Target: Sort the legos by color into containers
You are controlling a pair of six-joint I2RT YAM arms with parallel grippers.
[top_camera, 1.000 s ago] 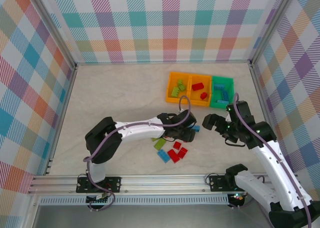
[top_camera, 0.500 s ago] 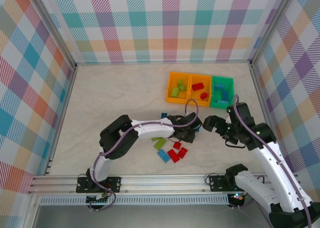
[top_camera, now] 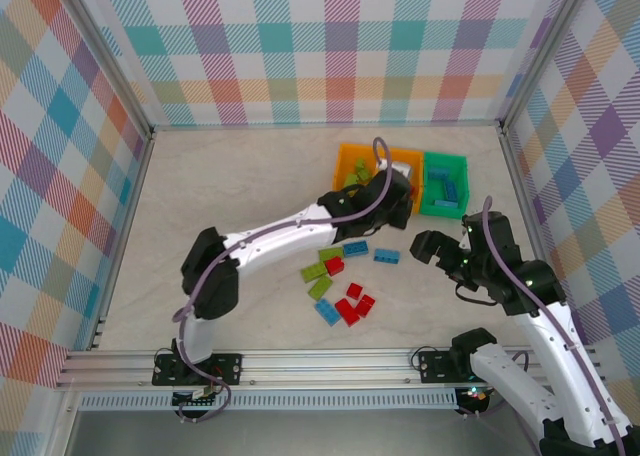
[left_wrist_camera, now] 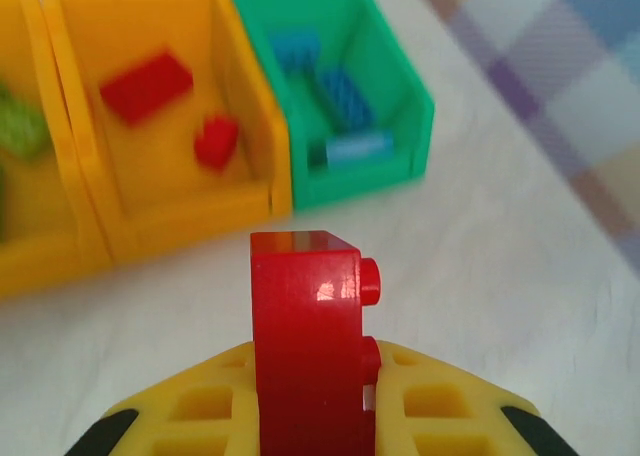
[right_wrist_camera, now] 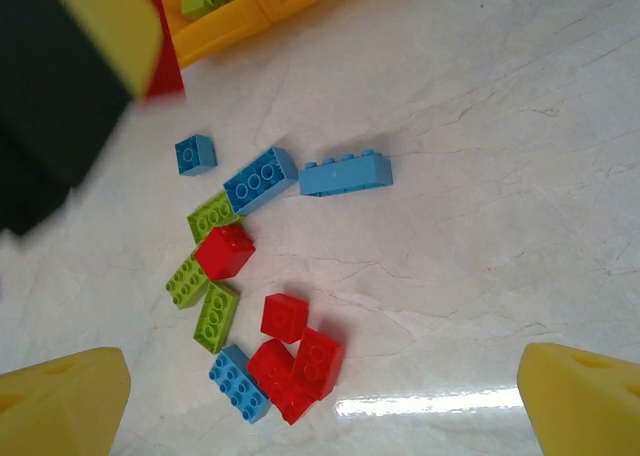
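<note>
The loose bricks lie scattered on the table, in front of the bins. Lime ones sit on the left of the scatter, and one red touches two of them. Nearest my bases is a cluster of reds with a blue against its left side. Toward the bins lie three more blues, the long pale one furthest right.

My left claw reaches past the scatter to the near wall of the bins. It pinches a red brick tight between its yellow fingers. The brick stands on edge, and in the wrist view its studs point right.

Just beyond the brick, the three bins stand joined in a row:
- The left orange bin holds lime bricks.
- The middle bin, also orange, holds two red bricks, lying apart from each other.
- The green bin holds blue bricks.

In the wrist view the pinched brick sits in front of the wall where the middle bin meets the green one. From above, my wrist covers the front of the middle bin.

My right claw hangs over bare table, to the right of the scatter and in front of the green bin. It is spread wide with nothing between its fingers, which sit at the two lower corners of its wrist view. The scatter lies on the table ahead of them.
</note>
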